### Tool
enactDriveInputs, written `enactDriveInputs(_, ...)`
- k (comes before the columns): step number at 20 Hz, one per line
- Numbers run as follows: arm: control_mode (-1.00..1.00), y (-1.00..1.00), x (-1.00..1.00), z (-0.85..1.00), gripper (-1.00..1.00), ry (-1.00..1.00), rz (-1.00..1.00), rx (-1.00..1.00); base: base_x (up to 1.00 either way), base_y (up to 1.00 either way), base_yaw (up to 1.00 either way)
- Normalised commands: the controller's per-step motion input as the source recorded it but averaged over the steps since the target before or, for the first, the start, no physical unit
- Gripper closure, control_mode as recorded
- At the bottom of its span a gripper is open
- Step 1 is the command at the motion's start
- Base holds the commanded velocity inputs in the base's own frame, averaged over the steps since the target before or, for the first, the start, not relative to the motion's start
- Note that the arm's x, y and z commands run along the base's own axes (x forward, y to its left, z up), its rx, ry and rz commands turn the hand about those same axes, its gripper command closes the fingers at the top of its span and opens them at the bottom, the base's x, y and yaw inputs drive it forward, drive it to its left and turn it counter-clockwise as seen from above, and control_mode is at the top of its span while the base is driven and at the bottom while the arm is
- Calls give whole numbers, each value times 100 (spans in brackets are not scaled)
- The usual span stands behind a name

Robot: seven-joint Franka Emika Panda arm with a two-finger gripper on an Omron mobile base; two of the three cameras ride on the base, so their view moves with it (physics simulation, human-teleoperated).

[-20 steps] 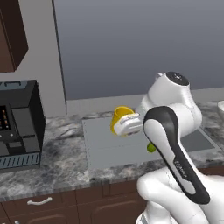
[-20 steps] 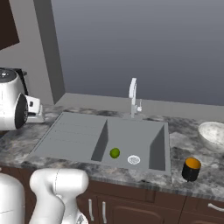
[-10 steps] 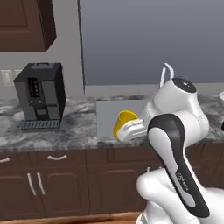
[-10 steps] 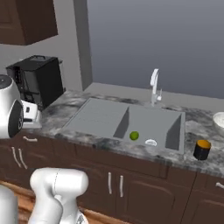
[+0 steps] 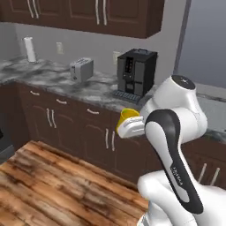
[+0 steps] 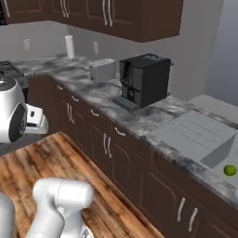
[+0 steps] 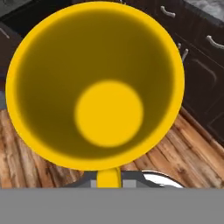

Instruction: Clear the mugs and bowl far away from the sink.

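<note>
Arm pose: I see the arm rise from the lower right of the left base view, its dark forearm bent upward and the white wrist turned left, over the wood floor (image 5: 53,176).
Gripper: the gripper (image 5: 129,126) is closed on a yellow mug (image 5: 127,117), held in the air in front of the lower cabinets (image 5: 88,132), clear of the counter.
Mug, hand view: I look straight into the mug (image 7: 96,87); its mouth faces the camera and the flat bottom shows bright yellow. The fingertips show just below it, on either side of its handle.
Left stretch of counter: a paper towel roll (image 5: 29,49) stands upright at the far left; a toaster (image 5: 81,69) sits well apart to its right.
Middle: a black coffee machine (image 5: 136,72) stands against the wall, to the right of the toaster, with bare marble counter (image 5: 53,77) between them.
Right: in the right base view the sink (image 6: 195,135) lies right of the coffee machine, with a small green fruit (image 6: 229,170) in its basin.
Edges: the counter front runs diagonally; the held mug is just outside that edge, on the floor side.
Open room: bare floor spreads left of and below the arm.
</note>
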Motion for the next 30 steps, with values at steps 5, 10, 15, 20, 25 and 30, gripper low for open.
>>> enactDriveInputs(5, 100, 0, 0, 0, 100, 0, 0, 0, -43, 0, 100)
enactDriveInputs(10, 100, 0, 0, 0, 100, 0, 0, 0, -41, 0, 100)
enactDriveInputs(15, 100, 0, 0, 0, 100, 0, 0, 0, -42, 1, 100)
enactDriveInputs(20, 100, 0, 0, 0, 100, 0, 0, 0, -39, 13, 99)
enactDriveInputs(25, 100, 0, 0, 0, 100, 0, 0, 0, -22, 27, 92)
enactDriveInputs(30, 100, 0, 0, 0, 100, 0, 0, 0, 0, 55, 76)
